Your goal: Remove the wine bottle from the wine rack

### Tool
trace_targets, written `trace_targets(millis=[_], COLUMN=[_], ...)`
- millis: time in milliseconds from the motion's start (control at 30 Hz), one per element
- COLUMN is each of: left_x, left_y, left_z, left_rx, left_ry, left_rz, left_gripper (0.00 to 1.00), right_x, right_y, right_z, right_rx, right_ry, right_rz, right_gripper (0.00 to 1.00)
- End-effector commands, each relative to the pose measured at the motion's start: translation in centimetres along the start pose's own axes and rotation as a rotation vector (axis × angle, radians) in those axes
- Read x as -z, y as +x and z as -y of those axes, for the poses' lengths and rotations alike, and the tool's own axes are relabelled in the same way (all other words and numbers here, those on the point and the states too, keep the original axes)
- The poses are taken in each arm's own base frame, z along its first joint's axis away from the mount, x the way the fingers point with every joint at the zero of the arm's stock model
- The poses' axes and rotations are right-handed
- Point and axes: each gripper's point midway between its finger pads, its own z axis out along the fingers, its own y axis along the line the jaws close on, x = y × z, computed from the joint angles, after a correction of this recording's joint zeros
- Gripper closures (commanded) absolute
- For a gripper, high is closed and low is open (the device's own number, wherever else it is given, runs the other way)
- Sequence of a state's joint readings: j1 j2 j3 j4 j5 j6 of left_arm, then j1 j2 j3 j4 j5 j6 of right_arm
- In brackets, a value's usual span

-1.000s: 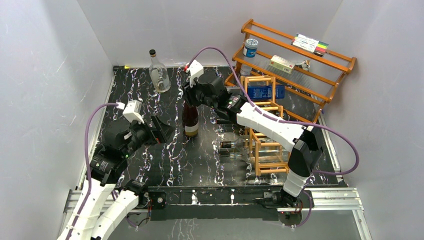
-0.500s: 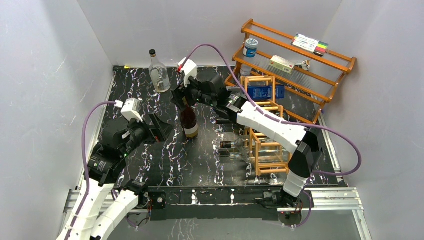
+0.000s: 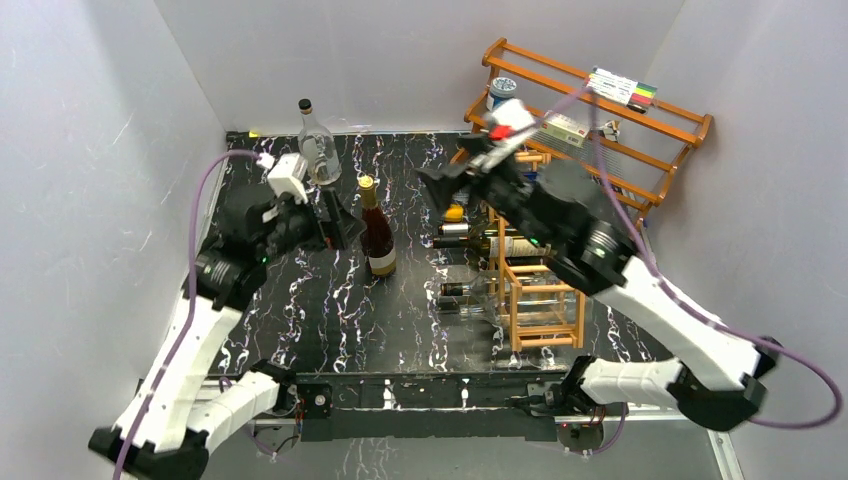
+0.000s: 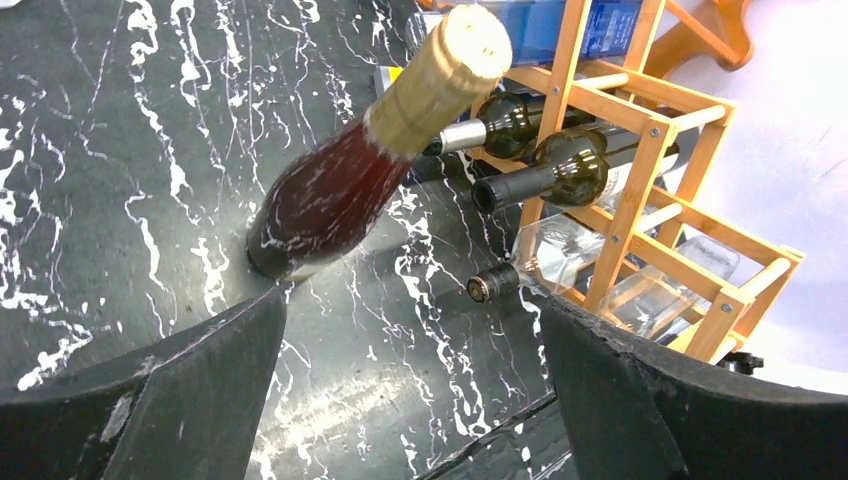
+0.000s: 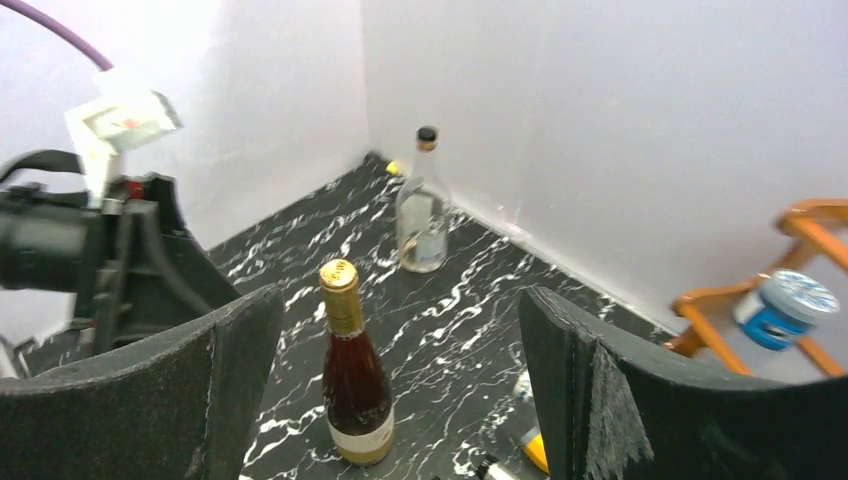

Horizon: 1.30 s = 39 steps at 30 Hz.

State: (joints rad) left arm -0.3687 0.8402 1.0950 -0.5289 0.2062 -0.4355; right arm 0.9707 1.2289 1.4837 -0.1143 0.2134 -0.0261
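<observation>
The wine bottle (image 3: 378, 236), dark red with a gold foil top and a pale label, stands upright on the black marble table, free of both grippers. It shows in the left wrist view as the wine bottle (image 4: 335, 195) and in the right wrist view as the wine bottle (image 5: 355, 385). The wine rack (image 3: 532, 285), a lattice of thin wooden bars, stands to its right and still holds several lying bottles (image 4: 560, 175). My left gripper (image 3: 342, 222) is open just left of the bottle. My right gripper (image 3: 442, 190) is open, raised between bottle and rack. Nothing sits between the fingers of the left gripper (image 4: 412, 300) or the right gripper (image 5: 400, 298).
A clear glass bottle (image 3: 318, 150) stands at the back left near the wall. A two-tier wooden shelf (image 3: 640, 160) with a blue-lidded jar (image 5: 780, 310) and small boxes fills the back right corner. White walls close in on three sides.
My right gripper opened, let go of the wine bottle's neck and pulled back up and to the right. My left gripper moved farther in, beside the bottle. The bottle stays standing.
</observation>
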Motion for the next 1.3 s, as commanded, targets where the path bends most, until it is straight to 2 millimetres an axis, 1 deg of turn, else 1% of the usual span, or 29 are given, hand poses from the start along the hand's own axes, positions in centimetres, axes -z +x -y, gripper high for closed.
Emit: trace_targets(millis=[0,100,167,200,233,300,433,567,600,733,767,867,900,933,1000,1067,1100,1133,1200,1267], left_x=[-1.7,-3.1,-3.9,-4.4,-5.1,-6.1,-7.7,-8.5,-8.6,-9.2,-9.4,-9.6,-9.6,-9.5,-10.3,-10.9,-11.2,-11.3,-12.1,-12.9], left_y=[-2.2,-3.6,-4.4,-4.4,-4.1,-4.2,-4.3,-4.4,-4.5,-4.3,-4.2,-4.3,-4.5,-5.0,-5.8,-7.5,-8.6,-10.5,-13.0,-15.2], left_z=[1.4,0.7,0.7,0.7,1.1,1.2,0.7,0.0,0.0,0.0,0.0,-0.3,-0.2,-0.2,-0.3,-0.1,0.1,0.3,0.0,-0.9], left_rx=[-0.118,-0.196,-0.274,-0.317,-0.369,-0.446,-0.505,-0.521,-0.519,-0.507,-0.504,-0.476,-0.469,-0.464,-0.471,-0.491,-0.496,-0.493,-0.482,-0.455], left_ry=[0.066,0.009,-0.032,-0.06,-0.08,-0.132,-0.196,-0.24,-0.243,-0.245,-0.247,-0.273,-0.279,-0.286,-0.307,-0.328,-0.331,-0.337,-0.343,-0.347], left_rz=[-0.033,-0.027,-0.021,-0.032,-0.051,-0.075,-0.099,-0.107,-0.105,-0.11,-0.115,-0.115,-0.108,-0.094,-0.077,-0.05,-0.033,0.004,0.038,0.069], left_gripper=[0.02,0.02,0.04,0.05,0.05,0.05,0.1,0.23,0.27,0.38,0.43,0.65,0.69,0.71,0.77,0.85,0.88,0.9,0.93,0.97], right_x=[4.5,6.8,7.8,8.1,8.4,8.7,9.1,9.0,9.0,8.9,8.9,8.7,8.7,8.7,8.7,8.7,8.6,8.6,8.5,8.6], right_y=[-2.3,-2.0,-2.0,-2.1,-2.1,-2.0,-1.7,-1.2,-1.1,-0.6,-0.5,-0.2,-0.1,0.1,0.3,0.5,0.7,0.8,1.0,1.1], right_z=[3.7,4.8,5.2,5.2,5.3,5.4,5.5,5.7,5.7,5.8,5.9,6.0,6.1,6.2,6.3,6.5,6.5,6.5,6.5,6.5], right_rx=[0.008,0.005,0.005,0.005,0.005,0.009,0.02,0.038,0.043,0.062,0.064,0.073,0.076,0.082,0.094,0.104,0.11,0.112,0.115,0.11], right_ry=[0.166,0.215,0.226,0.227,0.228,0.229,0.237,0.241,0.241,0.249,0.254,0.261,0.265,0.268,0.275,0.282,0.285,0.286,0.287,0.287], right_rz=[0.125,0.12,0.116,0.116,0.114,0.108,0.101,0.083,0.079,0.067,0.063,0.052,0.048,0.043,0.036,0.031,0.028,0.026,0.021,0.02], right_gripper=[0.02,0.02,0.02,0.02,0.02,0.02,0.02,0.02,0.02,0.02,0.02,0.02,0.02,0.02,0.02,0.02,0.02,0.02,0.02,0.02])
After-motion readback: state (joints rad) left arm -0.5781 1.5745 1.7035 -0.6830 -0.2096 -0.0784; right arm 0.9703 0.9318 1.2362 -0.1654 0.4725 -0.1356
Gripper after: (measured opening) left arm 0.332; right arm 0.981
